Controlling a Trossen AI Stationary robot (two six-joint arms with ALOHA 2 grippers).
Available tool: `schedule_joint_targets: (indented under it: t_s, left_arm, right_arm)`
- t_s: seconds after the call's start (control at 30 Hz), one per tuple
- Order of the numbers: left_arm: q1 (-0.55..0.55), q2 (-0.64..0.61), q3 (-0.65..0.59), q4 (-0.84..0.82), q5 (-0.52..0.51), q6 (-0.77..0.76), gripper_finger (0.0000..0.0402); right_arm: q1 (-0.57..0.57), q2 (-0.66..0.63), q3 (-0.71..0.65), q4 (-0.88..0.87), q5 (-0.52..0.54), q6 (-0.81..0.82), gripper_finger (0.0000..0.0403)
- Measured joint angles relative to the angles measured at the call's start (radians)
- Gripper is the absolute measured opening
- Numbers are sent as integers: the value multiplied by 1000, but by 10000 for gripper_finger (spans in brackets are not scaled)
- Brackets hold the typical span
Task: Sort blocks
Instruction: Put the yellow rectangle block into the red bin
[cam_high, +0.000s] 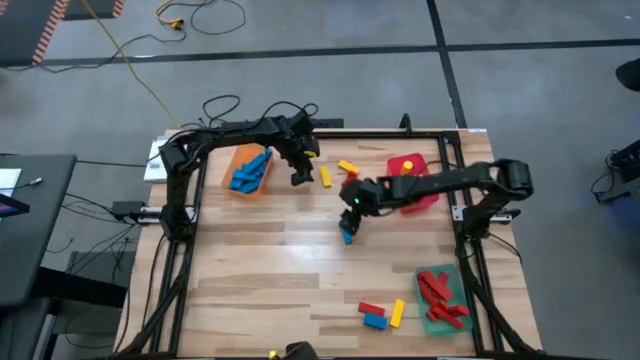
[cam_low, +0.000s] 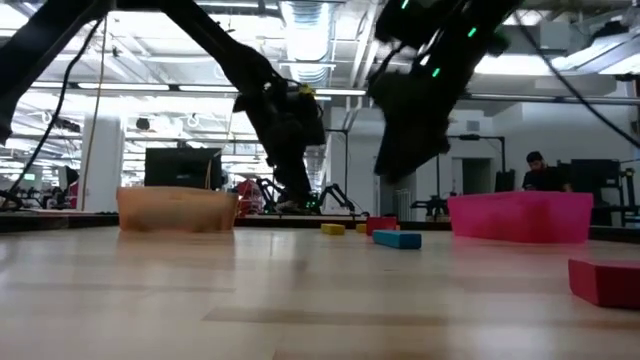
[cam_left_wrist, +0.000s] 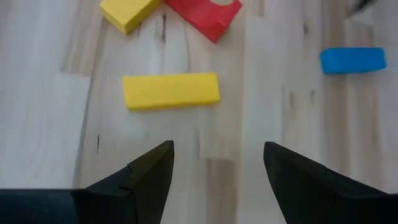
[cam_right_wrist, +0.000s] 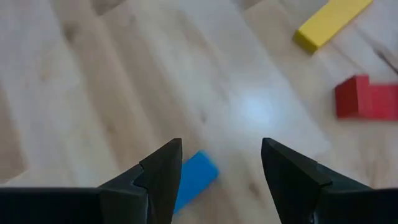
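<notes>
Right gripper (cam_right_wrist: 221, 180) open above mid-table, blue block (cam_right_wrist: 194, 178) just under its one finger, off-centre, long axis diagonal to jaws. Left gripper (cam_left_wrist: 217, 177) open near yellow block (cam_left_wrist: 171, 91), farther from blue.

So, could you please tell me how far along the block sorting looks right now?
Partly done: blue blocks fill the orange tray, red blocks the green tray. In hand: the open right gripper hovers over a loose blue block; the open left gripper faces a yellow block. Left: loose blocks at the table's near edge.
</notes>
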Motion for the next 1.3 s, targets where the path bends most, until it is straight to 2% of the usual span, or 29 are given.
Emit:
schedule_joint_targets:
  t_s: [0.27,0.5,0.97,1.13,1.3]
  left_arm:
    - [-21,-97,0,-154,-5,-29,245]
    - [-78,-150,0,-189,-37,-64,245]
    - [-227,-140,-4,-308,-176,-137,245]
    - [-260,-141,-49,-284,-240,-159,245]
    - [-246,-141,-170,-230,-255,-177,245]
  right_arm:
    - [-162,131,0,190,-127,-87,234]
    - [-255,194,1,347,-205,-106,234]
    - [-367,361,139,320,-231,-130,234]
    - [-355,398,165,324,-374,-129,234]
    - [-312,355,163,231,-420,-142,234]
